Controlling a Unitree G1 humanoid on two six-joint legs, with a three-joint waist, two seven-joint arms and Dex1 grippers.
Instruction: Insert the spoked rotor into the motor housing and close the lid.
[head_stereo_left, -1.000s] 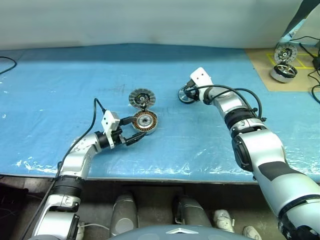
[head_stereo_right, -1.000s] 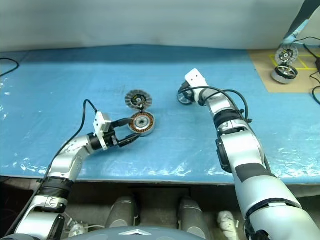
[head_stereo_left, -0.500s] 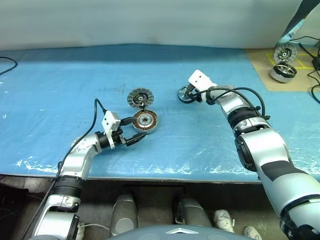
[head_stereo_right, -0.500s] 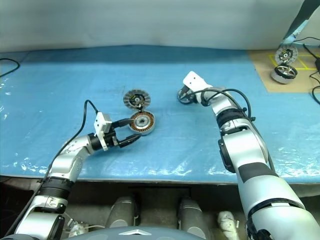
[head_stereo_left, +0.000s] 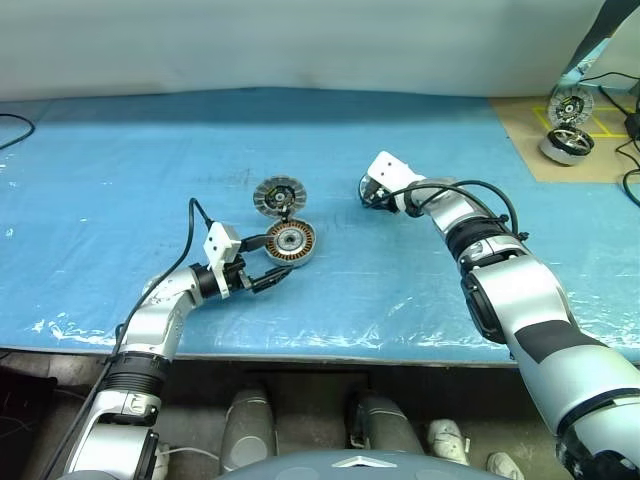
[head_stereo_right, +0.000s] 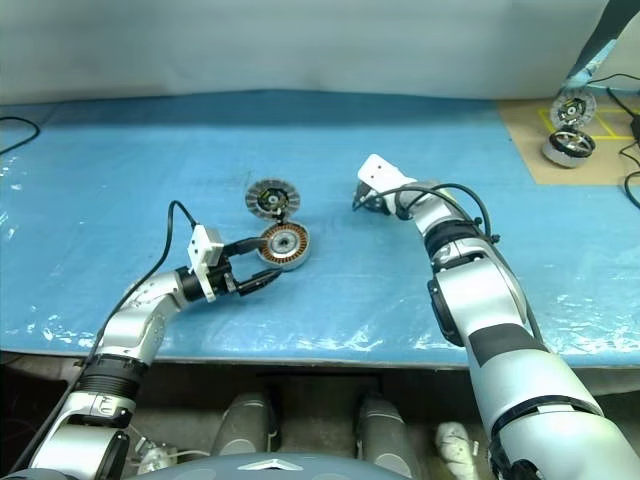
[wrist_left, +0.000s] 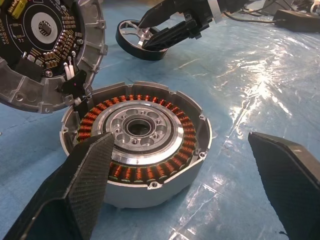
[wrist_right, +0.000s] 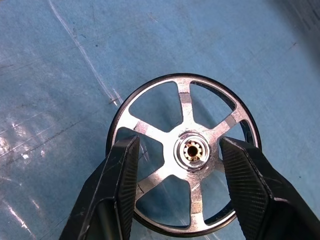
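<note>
the motor housing (wrist_left: 136, 159) sits on the blue table cover (head_stereo_left: 120, 180), its ring of copper windings around a silver centre facing up and nothing seated in it. the lid (head_stereo_left: 280, 194) lies just behind the housing, touching its rim at a dark hinge-like tab, swung back with its circuit-board side showing in the left wrist view. the left gripper (head_stereo_left: 277, 272) rests level at the housing's near side with its fingers (wrist_left: 82, 185) spread wide, one either side of the housing and holding nothing. well to the right, the spoked rotor (wrist_right: 184, 155) lies flat on the cover, dark rim and silver spokes up. the right gripper (wrist_right: 181, 172) hangs over it, its fingers part-open and straddling the hub; whether they touch the rotor i cannot tell.
</note>
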